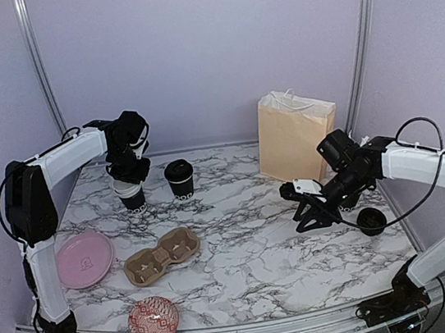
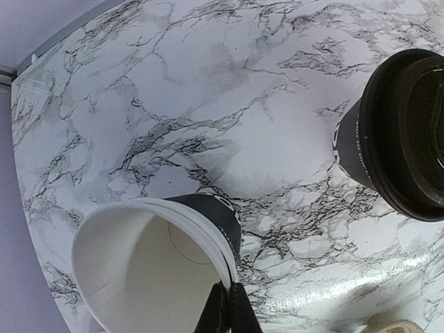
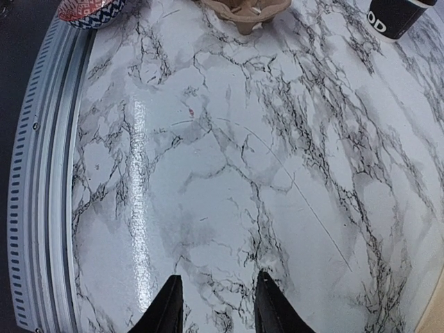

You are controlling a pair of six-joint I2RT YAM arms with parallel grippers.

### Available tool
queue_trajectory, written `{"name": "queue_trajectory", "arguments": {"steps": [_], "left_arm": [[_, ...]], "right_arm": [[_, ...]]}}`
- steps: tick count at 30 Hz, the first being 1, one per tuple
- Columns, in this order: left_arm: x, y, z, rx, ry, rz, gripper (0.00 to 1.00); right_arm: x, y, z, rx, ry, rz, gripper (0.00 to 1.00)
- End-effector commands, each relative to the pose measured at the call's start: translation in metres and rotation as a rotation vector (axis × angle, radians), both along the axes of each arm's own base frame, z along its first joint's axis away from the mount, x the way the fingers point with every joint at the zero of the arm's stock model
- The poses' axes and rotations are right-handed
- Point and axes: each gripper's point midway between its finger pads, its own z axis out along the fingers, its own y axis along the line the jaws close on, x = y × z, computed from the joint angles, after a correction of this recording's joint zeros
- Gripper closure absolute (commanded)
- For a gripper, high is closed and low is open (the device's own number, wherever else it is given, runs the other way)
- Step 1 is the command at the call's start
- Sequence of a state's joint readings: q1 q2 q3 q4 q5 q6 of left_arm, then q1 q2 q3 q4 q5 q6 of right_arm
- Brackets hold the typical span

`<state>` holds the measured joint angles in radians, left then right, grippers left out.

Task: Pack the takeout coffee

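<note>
An open black paper cup [image 1: 131, 193] with white lettering stands at the back left; my left gripper [image 1: 129, 168] is above it. In the left wrist view my left gripper [image 2: 229, 310] is shut on the white rim of this cup [image 2: 139, 263], one finger inside and one outside. The cup is tilted, and a double rim shows. A second black cup with a black lid [image 1: 179, 178] stands just right of it and also shows in the left wrist view [image 2: 399, 132]. My right gripper [image 1: 297, 198] is open and empty over bare marble [image 3: 217, 306], right of centre.
A brown two-hole cup carrier [image 1: 162, 258] lies at front left, between a pink plate [image 1: 85, 259] and a red patterned bowl [image 1: 154, 319]. A tan paper bag [image 1: 294, 134] stands at the back right. A small round black lid [image 1: 371, 220] lies by the right arm.
</note>
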<state>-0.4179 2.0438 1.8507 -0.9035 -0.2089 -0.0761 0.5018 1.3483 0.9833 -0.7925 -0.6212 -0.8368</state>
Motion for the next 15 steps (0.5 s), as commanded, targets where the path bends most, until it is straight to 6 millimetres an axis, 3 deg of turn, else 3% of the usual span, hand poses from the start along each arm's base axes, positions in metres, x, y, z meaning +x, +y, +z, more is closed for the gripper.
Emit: {"name": "queue_trajectory", "arguments": {"steps": [1,3,4,6,7,9,10,11,12,13,14,15], "left_arm": [[-0.005,-0.003,0.02,-0.02,-0.016,-0.018,1.0],[-0.016,-0.029,0.039,-0.176,-0.019,-0.099,1.0],[-0.016,-0.032,0.05,-0.19,-0.056,-0.101,1.0],[-0.008,0.013,0.062,0.189,-0.165,0.01,1.0],[-0.012,0.011,0.055,0.224,-0.109,-0.034,1.0],[-0.024,-0.026,0.042,-0.044,0.015,-0.126,1.0],[-0.019,-0.011,0.04,0.063,-0.038,-0.053,1.0],[-0.015,0.013,0.049,0.301,-0.102,0.005,1.0],[-0.022,0.009,0.044,0.339,-0.055,-0.014,1.0],[-0.037,-0.021,0.032,0.115,0.059,-0.095,1.0],[-0.035,-0.025,0.034,-0.008,0.046,-0.053,1.0],[-0.021,0.0,0.052,0.122,-0.099,0.069,1.0]], "right_arm": [[0.001,0.004,0.0,0.003,0.0,0.002,0.66],[0.001,0.006,0.002,0.012,0.003,0.006,0.66],[0.0,0.006,0.002,0.016,0.007,0.008,0.66],[0.001,0.007,0.004,0.022,0.005,0.01,0.66],[0.002,0.008,0.004,0.022,0.006,0.01,0.66],[0.003,0.009,0.005,0.021,0.007,0.011,0.66],[0.004,0.009,0.005,0.021,0.008,0.012,0.66],[0.004,0.009,0.006,0.022,0.006,0.012,0.66],[0.005,0.01,0.007,0.025,0.004,0.014,0.66],[0.005,0.01,0.008,0.027,0.001,0.015,0.66],[0.005,0.011,0.009,0.031,0.0,0.017,0.66],[0.005,0.011,0.01,0.033,-0.004,0.017,0.66]]}}
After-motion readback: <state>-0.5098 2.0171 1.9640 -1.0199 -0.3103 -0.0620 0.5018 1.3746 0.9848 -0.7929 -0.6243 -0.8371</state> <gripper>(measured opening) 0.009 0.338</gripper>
